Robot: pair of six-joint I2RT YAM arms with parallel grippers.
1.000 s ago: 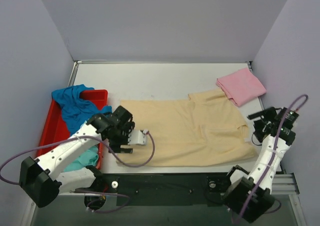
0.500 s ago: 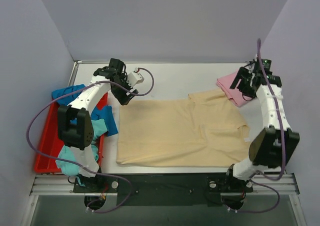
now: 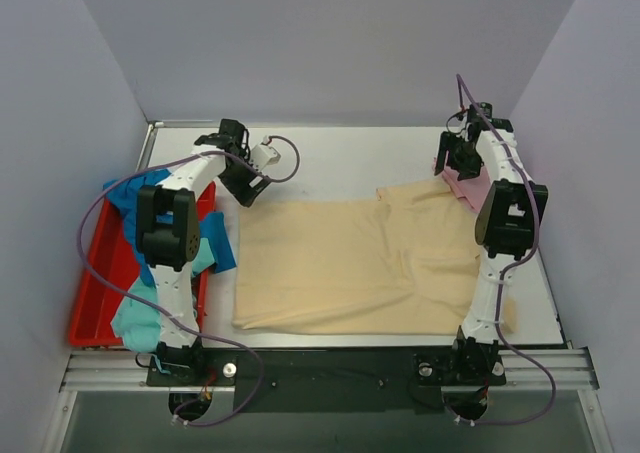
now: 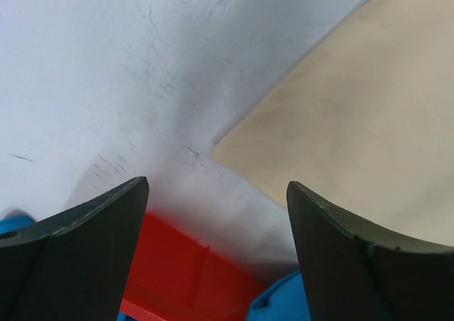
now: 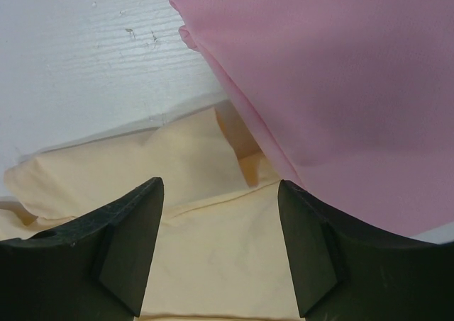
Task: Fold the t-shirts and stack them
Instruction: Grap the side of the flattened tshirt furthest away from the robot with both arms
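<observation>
The pale beige t-shirt (image 3: pixel 360 263) lies spread flat on the table's middle. My left gripper (image 3: pixel 245 190) is open and empty above the table at the shirt's far left corner (image 4: pixel 340 108), jaws (image 4: pixel 216 250) apart. My right gripper (image 3: pixel 448 166) is open and empty over the beige sleeve (image 5: pixel 213 215), beside the folded pink t-shirt (image 5: pixel 333 87), which the right arm partly hides in the top view (image 3: pixel 468 186). The bright blue t-shirt (image 3: pixel 130 198) and the light teal t-shirt (image 3: pixel 135 313) lie in and over the red tray.
The red plastic tray (image 3: pixel 95 293) stands along the table's left side; its corner shows in the left wrist view (image 4: pixel 191 278). Purple cables loop from both arms. Grey walls close in the back and sides. The white table (image 3: pixel 340 163) shows behind the beige shirt.
Both arms swung from the near side out to the far side: the left from the shirt's front left to its far left corner, the right from the right edge to the pink shirt.
</observation>
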